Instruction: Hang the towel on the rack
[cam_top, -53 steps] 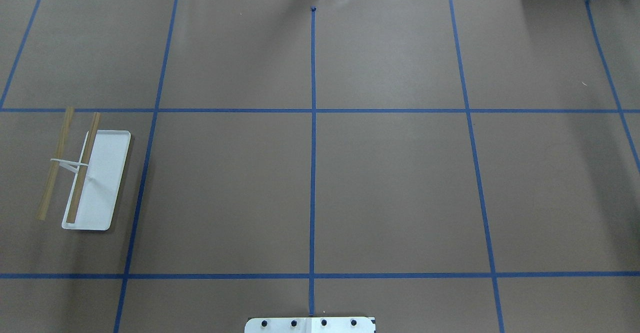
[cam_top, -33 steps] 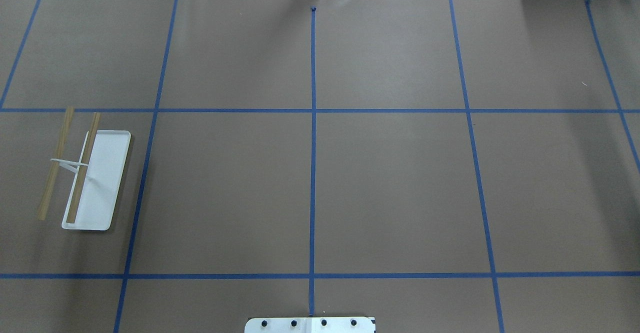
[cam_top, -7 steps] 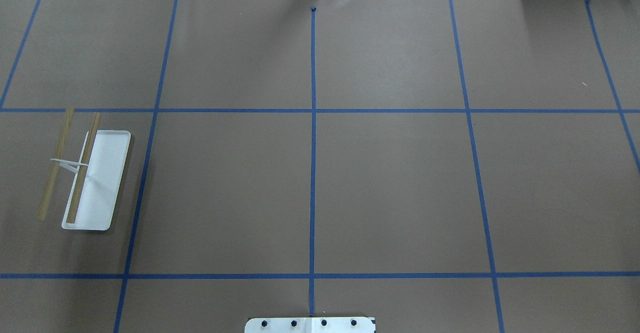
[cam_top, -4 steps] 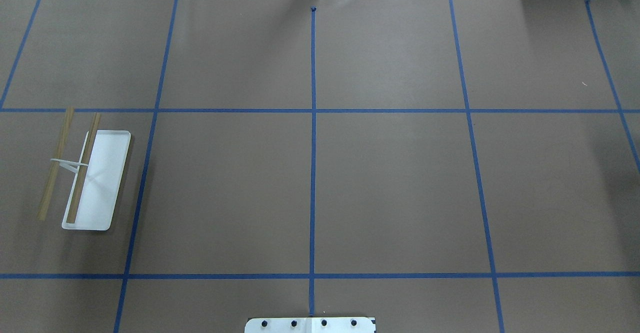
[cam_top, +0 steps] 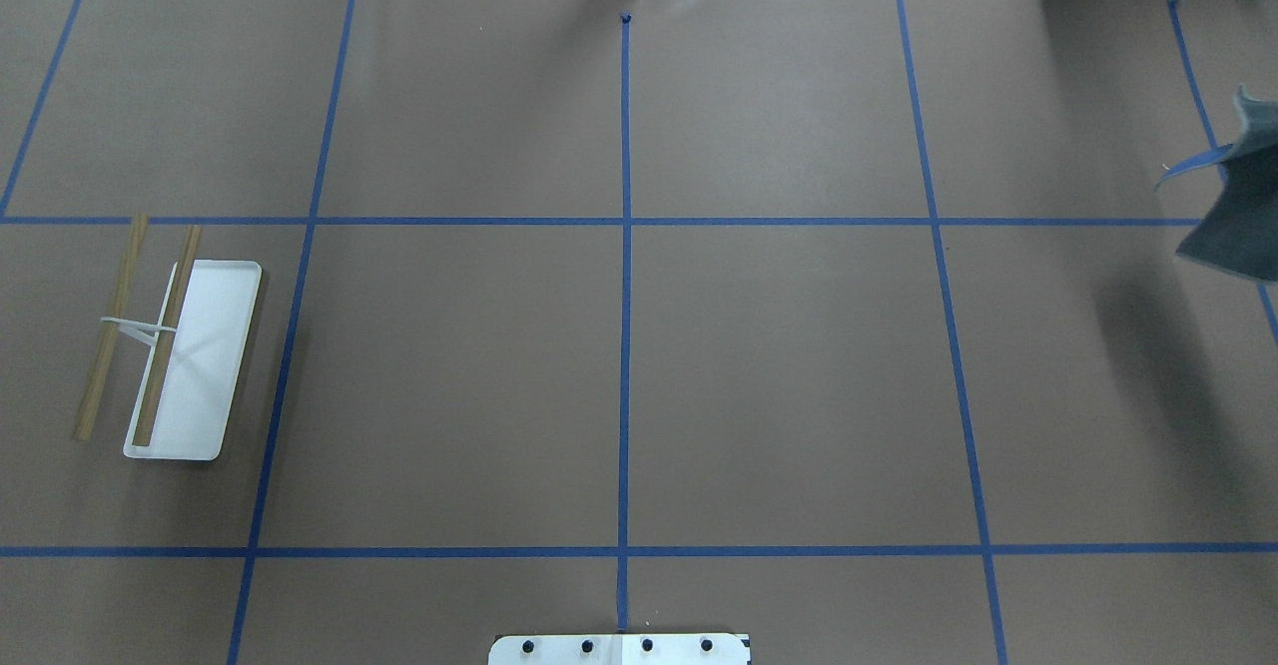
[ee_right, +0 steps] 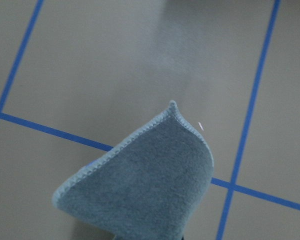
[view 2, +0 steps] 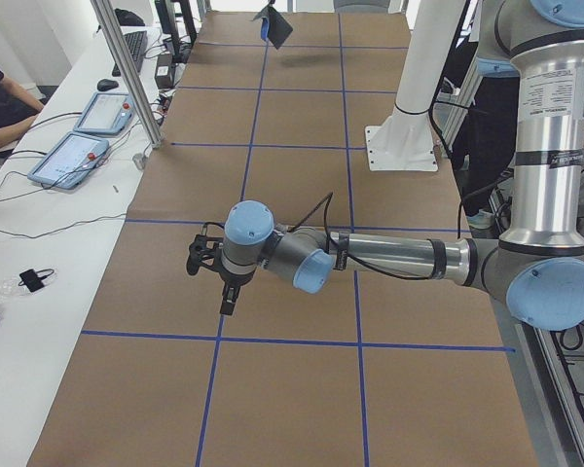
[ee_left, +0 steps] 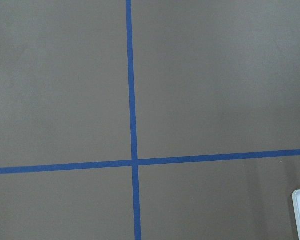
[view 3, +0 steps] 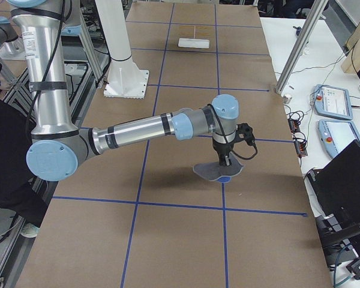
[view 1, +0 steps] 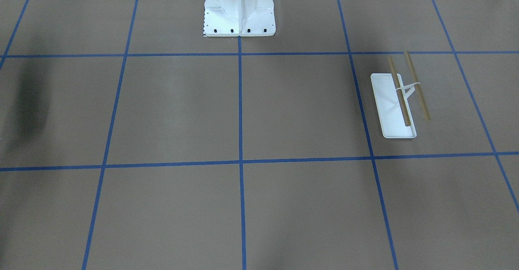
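Newly at overhead view's right edge, the towel point(cam_top: 1234, 234) — brown-papered, blue-taped table point(cam_top: 779, 375) — both jaws' state unclear

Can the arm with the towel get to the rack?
Maybe. The towel under the right claw hangs at the table's opposite end from the rack; nothing lies between, but it looks a long stretch.

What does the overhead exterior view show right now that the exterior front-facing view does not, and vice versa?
Only the overhead: the towel, dark grey, cut by the right edge. Only the front-facing: the upright column of the white pedestal. Both: the rack with nothing hung on it, the blue tape grid on the brown table, and the pedestal's bolted base. Neither shows an arm.
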`<state>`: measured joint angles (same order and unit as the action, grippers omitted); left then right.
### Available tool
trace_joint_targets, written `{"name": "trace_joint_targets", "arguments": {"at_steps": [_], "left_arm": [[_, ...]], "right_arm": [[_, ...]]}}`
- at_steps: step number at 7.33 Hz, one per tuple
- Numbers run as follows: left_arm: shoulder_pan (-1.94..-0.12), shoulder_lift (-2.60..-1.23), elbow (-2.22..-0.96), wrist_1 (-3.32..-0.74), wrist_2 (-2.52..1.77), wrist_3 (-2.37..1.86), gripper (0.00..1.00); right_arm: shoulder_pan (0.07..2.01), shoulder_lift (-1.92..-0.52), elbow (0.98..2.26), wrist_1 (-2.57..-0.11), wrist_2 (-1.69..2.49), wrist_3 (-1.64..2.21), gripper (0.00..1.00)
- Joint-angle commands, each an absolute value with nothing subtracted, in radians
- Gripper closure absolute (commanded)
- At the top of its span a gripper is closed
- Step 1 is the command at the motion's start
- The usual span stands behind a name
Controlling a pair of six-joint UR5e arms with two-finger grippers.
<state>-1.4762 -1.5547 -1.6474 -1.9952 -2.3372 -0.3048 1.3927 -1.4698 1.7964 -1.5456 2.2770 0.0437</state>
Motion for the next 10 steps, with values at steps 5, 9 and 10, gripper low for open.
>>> {"name": "trace_joint_targets", "arguments": {"at_steps": [5,9,10], "left_arm": [[-1.24,-1.897,-1.595,-1.937,-2.445,-0.939,0.02],[-1.013,-2.156,-1.603,-1.959,-2.421,-1.56,0.02],[-0.965,-2.195,-1.603,-1.974,-2.372,-1.66,0.02]], "right_arm": [[1.071,-1.303,2.066,-1.548,2.234,0.559,1.0],[0.951,-1.151,2.098,-1.533,2.125,0.912,1.0],[0.896,-1.131,2.126,-1.532,2.046,1.011,1.0]]}}
